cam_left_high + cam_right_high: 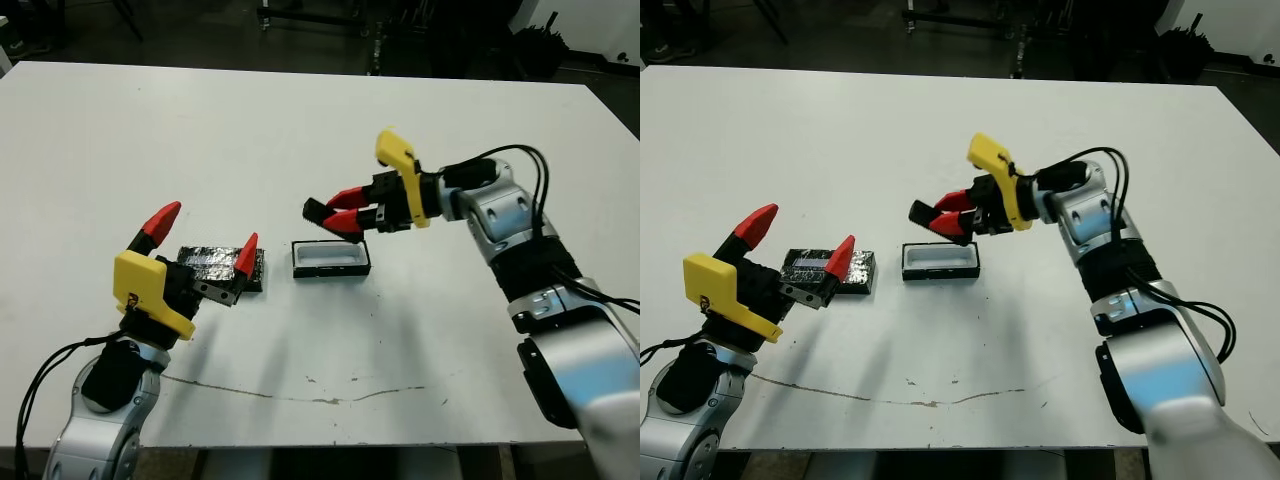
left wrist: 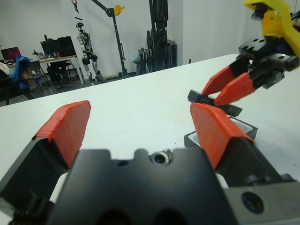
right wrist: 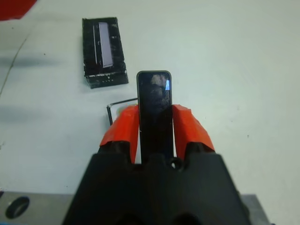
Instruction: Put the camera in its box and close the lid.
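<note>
My right gripper (image 1: 345, 216) is shut on the camera (image 1: 319, 212), a slim black bar held just above the box (image 1: 331, 270); its glossy face (image 3: 154, 105) shows between the red fingers (image 3: 188, 126). The box is a small black-rimmed tray with a white inside, standing open on the table. To its left lies the lid (image 1: 212, 262), a flat slab with a mottled silver top. My left gripper (image 1: 205, 240) hovers over the lid, open, with nothing between its fingers (image 2: 70, 126). In the right wrist view only a corner of the box rim (image 3: 109, 110) shows beside the gripper.
The white table (image 1: 300, 130) stretches wide behind the things. A thin dark scratch line (image 1: 300, 395) runs along its front part. Dark stands and equipment (image 1: 320, 20) are on the floor beyond the far edge.
</note>
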